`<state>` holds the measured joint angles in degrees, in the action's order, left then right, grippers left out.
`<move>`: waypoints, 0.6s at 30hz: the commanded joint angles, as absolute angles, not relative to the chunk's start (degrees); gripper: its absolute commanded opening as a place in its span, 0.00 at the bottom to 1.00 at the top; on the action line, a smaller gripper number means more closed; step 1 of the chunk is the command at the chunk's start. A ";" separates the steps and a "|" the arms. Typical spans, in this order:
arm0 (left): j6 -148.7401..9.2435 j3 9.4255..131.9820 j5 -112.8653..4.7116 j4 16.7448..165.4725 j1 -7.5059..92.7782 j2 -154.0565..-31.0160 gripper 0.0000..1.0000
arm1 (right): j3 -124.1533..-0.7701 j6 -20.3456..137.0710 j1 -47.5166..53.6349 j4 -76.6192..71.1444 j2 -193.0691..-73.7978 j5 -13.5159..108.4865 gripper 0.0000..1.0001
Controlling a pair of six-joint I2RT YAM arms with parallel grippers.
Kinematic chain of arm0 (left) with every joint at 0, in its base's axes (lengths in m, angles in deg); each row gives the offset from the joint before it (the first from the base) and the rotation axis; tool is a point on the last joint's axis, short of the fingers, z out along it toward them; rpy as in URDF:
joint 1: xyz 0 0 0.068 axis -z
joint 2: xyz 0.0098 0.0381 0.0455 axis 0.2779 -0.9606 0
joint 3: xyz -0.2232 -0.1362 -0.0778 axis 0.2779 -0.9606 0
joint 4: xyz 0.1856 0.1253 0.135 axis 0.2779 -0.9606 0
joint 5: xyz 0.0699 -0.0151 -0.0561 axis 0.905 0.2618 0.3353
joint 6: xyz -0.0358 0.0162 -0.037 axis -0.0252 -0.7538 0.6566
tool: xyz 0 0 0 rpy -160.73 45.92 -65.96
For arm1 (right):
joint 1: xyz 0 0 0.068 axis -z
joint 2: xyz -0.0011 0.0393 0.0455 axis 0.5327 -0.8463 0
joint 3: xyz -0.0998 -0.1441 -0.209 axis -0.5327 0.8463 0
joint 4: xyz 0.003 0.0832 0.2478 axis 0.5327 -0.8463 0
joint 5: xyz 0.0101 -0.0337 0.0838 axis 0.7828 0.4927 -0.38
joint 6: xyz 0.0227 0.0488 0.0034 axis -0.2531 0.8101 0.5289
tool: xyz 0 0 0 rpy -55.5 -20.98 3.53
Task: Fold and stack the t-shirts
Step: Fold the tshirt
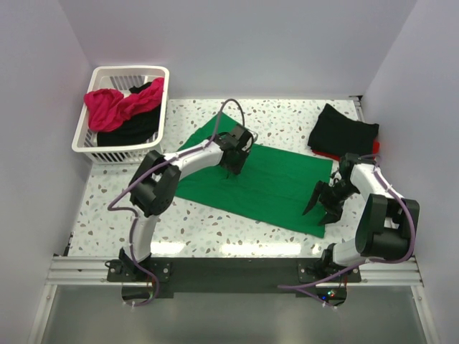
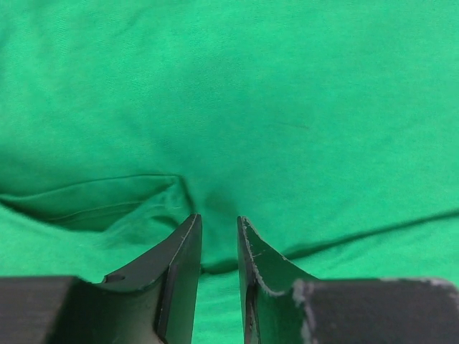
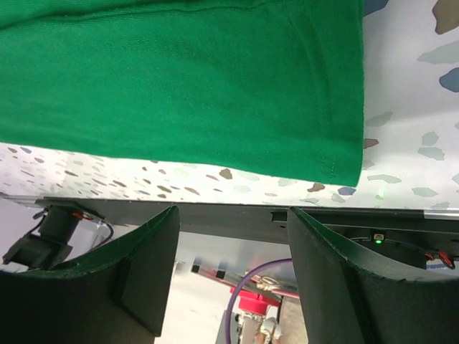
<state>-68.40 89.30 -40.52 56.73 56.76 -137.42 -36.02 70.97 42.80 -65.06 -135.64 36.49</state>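
A bright green t-shirt (image 1: 269, 183) lies spread on the speckled table and fills the left wrist view (image 2: 237, 107). My left gripper (image 1: 233, 166) is down on its upper left part. Its jaws (image 2: 219, 218) stand a narrow gap apart, opening, with no cloth pinched between them, and creases run in toward them from both sides. My right gripper (image 1: 323, 204) is open and empty, just off the shirt's near right corner (image 3: 344, 161). A folded black t-shirt (image 1: 343, 129) lies at the back right on a red one (image 1: 375, 147).
A white slatted basket (image 1: 84, 140) at the back left holds a magenta-pink shirt (image 1: 107, 107) and a black one (image 1: 136, 127). The table's front rail (image 3: 229, 215) runs under the right gripper. White walls close in three sides.
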 commanded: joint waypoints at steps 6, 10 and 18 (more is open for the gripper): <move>-68.06 88.36 -50.03 64.74 57.62 -131.40 0.36 | -37.10 69.48 42.82 -63.93 -135.41 33.16 0.65; -65.25 85.55 -50.57 68.35 57.27 -124.47 0.45 | -39.82 69.74 42.82 -63.49 -133.92 32.45 0.65; -59.97 73.80 -43.62 66.24 47.97 -116.45 0.66 | -44.40 70.27 41.94 -60.33 -136.90 31.48 0.66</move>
